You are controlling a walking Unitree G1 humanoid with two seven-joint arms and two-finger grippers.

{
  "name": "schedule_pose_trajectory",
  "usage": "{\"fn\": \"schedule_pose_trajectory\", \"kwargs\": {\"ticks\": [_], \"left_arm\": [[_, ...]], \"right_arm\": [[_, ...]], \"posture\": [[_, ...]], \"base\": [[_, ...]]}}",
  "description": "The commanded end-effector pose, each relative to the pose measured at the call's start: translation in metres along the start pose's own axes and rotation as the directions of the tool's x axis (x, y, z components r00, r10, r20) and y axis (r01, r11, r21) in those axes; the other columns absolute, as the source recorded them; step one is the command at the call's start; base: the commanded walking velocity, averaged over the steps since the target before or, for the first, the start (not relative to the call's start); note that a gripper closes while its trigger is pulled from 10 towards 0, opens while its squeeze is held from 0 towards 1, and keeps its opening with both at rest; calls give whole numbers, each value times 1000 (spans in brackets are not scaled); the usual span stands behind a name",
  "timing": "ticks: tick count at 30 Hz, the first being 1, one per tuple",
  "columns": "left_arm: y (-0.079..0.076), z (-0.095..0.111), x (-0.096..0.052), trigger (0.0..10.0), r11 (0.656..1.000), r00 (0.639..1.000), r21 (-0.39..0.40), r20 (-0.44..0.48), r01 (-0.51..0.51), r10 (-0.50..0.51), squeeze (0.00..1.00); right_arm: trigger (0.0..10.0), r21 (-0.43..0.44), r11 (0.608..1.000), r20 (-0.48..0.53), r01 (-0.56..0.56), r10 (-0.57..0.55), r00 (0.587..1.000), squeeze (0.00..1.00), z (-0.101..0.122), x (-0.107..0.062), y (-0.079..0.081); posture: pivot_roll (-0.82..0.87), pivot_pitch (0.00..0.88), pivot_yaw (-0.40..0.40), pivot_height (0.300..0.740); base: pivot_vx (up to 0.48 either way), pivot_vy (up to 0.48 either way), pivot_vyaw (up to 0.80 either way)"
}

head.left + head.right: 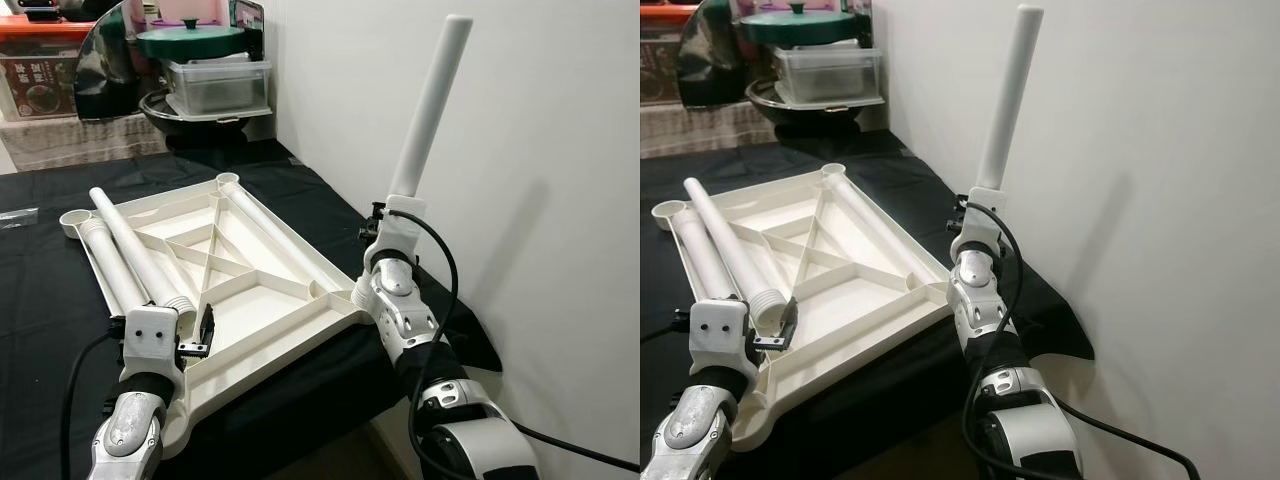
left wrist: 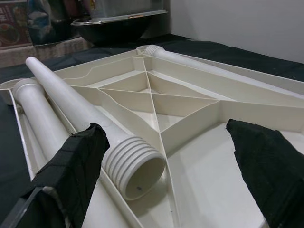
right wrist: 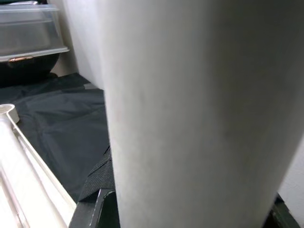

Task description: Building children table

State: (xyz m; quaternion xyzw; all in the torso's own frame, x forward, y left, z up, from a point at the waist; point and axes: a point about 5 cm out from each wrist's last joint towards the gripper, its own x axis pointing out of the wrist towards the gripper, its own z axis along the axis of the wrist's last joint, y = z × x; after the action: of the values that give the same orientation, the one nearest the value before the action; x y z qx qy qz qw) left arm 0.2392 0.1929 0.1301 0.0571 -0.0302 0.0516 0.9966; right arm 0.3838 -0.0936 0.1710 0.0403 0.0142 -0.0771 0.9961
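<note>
Nearest the camera at lower left, the left gripper is hovering with fingers spread wide over the upturned table top, either side of the ribbed end of a loose leg lying in it. Right of centre, the right gripper is clamping an upright leg near its base. The parts are looking like light, stiff, slippery hollow plastic, best gripped near the threads; the upright leg's threaded end is sitting hidden behind the wrist, and the right fingers are barely showing.

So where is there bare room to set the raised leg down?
Bare black cloth lies left of the upturned tabletop, and more between its far corner and the stacked containers. The tabletop's left side is crowded: two legs and the open left gripper.
</note>
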Motion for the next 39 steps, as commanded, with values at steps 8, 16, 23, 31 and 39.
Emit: {"fn": "schedule_pose_trajectory", "kwargs": {"ticks": [8,16,23,31,39], "left_arm": [[-1,-4,1,10000,1000,1000,10,-10,7,-7,0],[-1,-5,1,10000,1000,1000,10,-13,10,-10,0],[-1,-5,2,10000,1000,1000,11,-15,9,-9,0],[0,-6,2,10000,1000,1000,12,-15,9,-9,0],[-1,-6,4,10000,1000,1000,12,-14,17,-17,0]], "right_arm": [[10000,-40,998,-156,-45,38,987,0,-29,-7,-3],[10000,-26,999,-154,-44,39,987,0,-26,-10,-3],[10000,-14,999,-148,-41,39,988,0,-24,-14,-7],[10000,-20,998,-107,-53,50,993,0,-17,-18,-13],[10000,-31,992,-86,-121,118,989,0,-9,-23,-8]], "posture": [[42,0,-71,740],[41,0,-71,740],[40,0,-69,740],[41,0,-66,740],[38,0,-59,740]], "base": [[0,0,0],[0,0,0],[0,0,0],[0,0,0],[0,0,0]]}}
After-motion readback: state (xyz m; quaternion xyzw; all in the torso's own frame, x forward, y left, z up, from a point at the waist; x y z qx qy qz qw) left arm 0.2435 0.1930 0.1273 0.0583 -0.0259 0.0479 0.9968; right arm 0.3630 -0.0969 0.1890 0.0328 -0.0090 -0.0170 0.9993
